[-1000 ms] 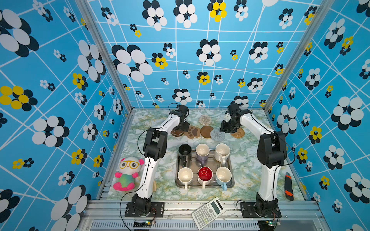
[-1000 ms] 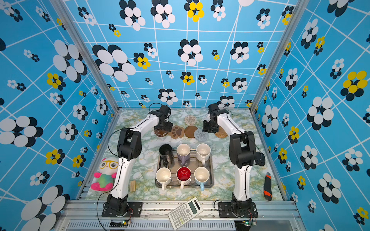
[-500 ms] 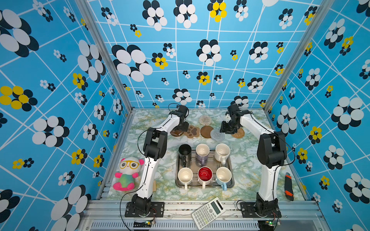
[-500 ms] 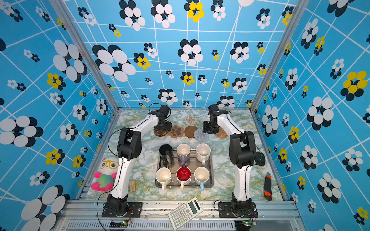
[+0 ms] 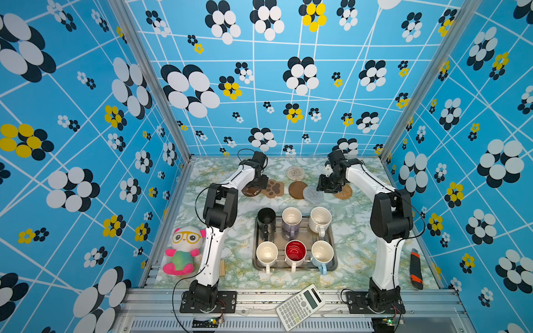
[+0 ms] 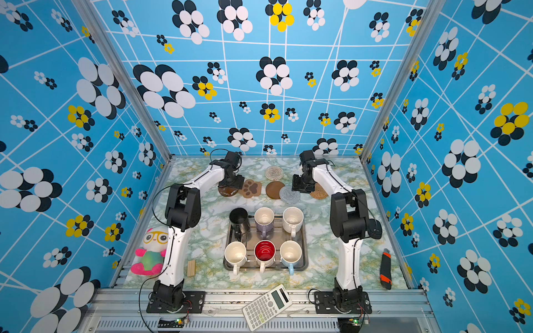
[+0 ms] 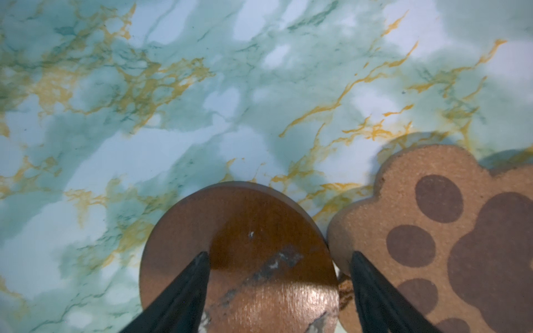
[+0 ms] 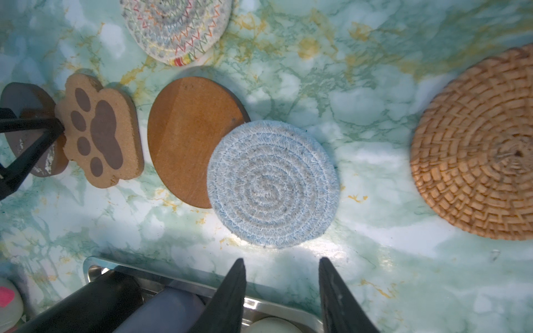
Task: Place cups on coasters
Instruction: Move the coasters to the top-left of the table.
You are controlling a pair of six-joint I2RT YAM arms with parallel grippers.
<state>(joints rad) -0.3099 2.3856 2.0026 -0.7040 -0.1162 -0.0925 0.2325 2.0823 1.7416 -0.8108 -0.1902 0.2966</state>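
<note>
I have the left gripper [image 7: 279, 255] low over the row of coasters near the far edge of the desk [image 5: 354, 230]. Its fingers are spread open and hold nothing. One tip sits over the glossy brown disc [image 7: 239, 230], the other at the seam where that disc meets the paw-print coaster [image 7: 447, 230]. I cannot tell whether the tips touch.

The right gripper [image 8: 282, 259] hangs above bare desk between the grey-blue crocheted round [image 8: 272, 184] and the far rim of the metal tray [image 8: 92, 263], fingers likewise apart and empty. The grey-blue round overlaps the edge of the second brown disc [image 8: 187, 138]. The cream crocheted round [image 8: 176, 26] lies beyond them toward the far edge, and the rattan round [image 8: 476, 144] lies apart toward the right edge.

All six cups stand in the tray, mid-desk toward the near edge. The far row holds the black mug [image 5: 266, 219], lavender mug [image 5: 291, 220] and speckled cream mug [image 5: 320, 220]. The near row holds the white mug [image 5: 266, 253], red-lined mug [image 5: 295, 252] and light blue mug [image 5: 322, 253].
</note>
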